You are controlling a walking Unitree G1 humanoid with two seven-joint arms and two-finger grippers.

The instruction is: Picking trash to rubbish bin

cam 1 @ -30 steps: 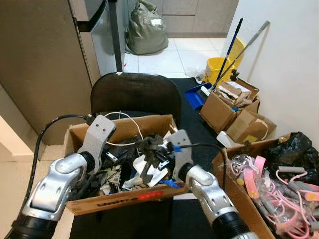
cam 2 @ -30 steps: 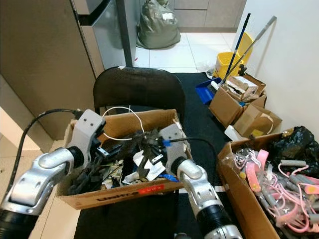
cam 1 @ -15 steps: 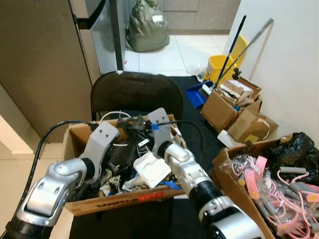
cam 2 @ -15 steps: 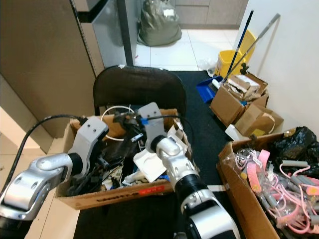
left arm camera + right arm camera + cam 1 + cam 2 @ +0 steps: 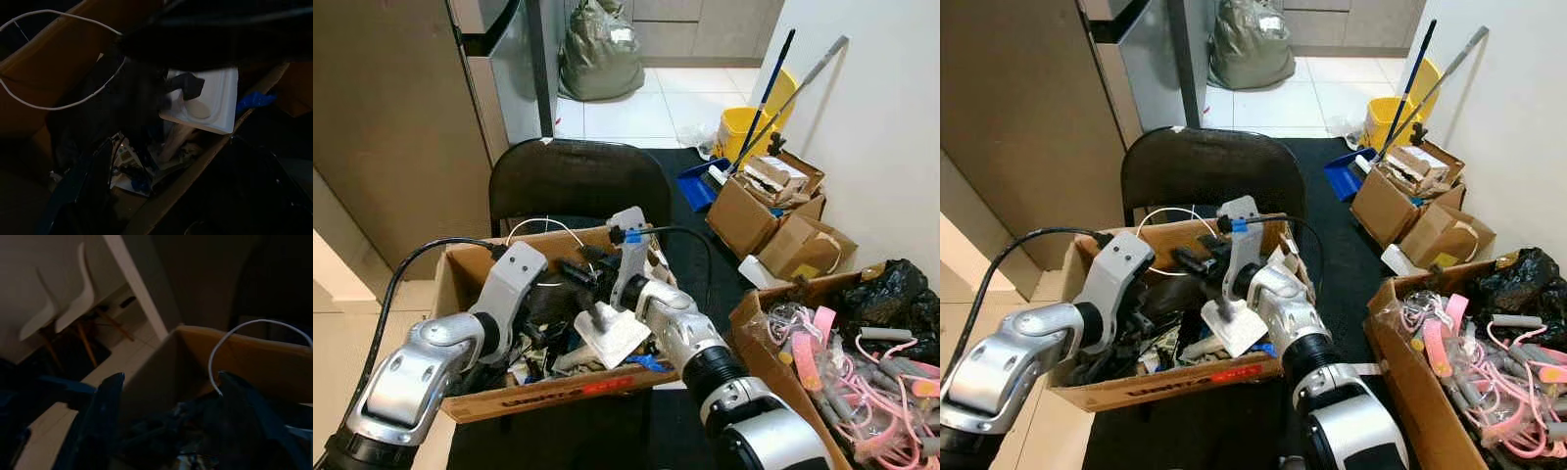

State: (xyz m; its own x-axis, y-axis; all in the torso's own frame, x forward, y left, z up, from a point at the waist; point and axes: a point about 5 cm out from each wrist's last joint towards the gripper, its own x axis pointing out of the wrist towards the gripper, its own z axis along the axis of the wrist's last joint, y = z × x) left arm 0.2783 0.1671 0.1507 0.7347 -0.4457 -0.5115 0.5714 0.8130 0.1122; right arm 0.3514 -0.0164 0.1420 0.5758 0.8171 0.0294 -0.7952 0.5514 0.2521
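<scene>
Both silver arms reach forward and inward, the left wrist bent down. The left gripper [image 5: 540, 315] points low; its 2 fingers are hidden. The right gripper [image 5: 579, 275] extends leftward, its 2 fingers spread apart.

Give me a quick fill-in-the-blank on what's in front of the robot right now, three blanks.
1. The cardboard box of clutter sits on a black ____.
2. The mop bucket by the wall is ____.
3. The thin cable looping over the box's back wall is ____.

Missing words: chair; yellow; white
</scene>
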